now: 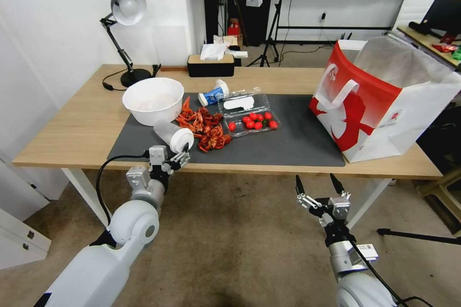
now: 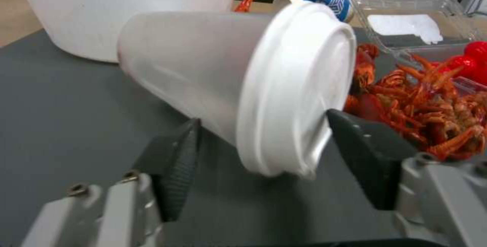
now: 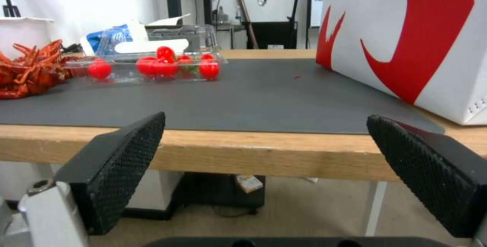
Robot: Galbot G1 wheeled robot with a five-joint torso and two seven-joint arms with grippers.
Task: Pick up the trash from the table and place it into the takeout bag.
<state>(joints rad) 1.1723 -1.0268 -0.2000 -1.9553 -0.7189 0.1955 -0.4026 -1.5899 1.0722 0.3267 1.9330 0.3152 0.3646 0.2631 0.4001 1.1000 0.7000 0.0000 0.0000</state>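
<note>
Left gripper (image 1: 178, 157): I have it at the table's near edge, fingers spread to either side of the translucent white-lidded cup's lid end. From the left wrist view, one finger (image 2: 175, 163) sits beside the cup wall and the other by the lid rim; I cannot tell whether either pad touches.
Translucent white-lidded cup (image 2: 228, 83): lying on its side on the dark grey mat (image 1: 297, 139), lid toward me, near the mat's front edge and just in front of the white bowl (image 1: 153, 100).
Right gripper (image 1: 320, 184): I hold it below and in front of the table's front edge, over the floor, fingers wide apart and empty.
Table (image 1: 72, 129): bare wood strip on the left, a narrow strip along the front.
Takeout bag (image 1: 384, 100): upright at the table's right end, mouth open, foil lining showing, one corner on the mat, its base close to the front right edge.
Open room: I see a clear stretch of mat between the clear box of red tomatoes (image 1: 249, 117) and the bag.
Clutter: red crayfish shells (image 1: 204, 129) piled just beside the cup; blue-white paper cup (image 1: 213, 96) on its side behind them.
Back edge: desk lamp (image 1: 126, 9) and tissue box (image 1: 210, 64).
</note>
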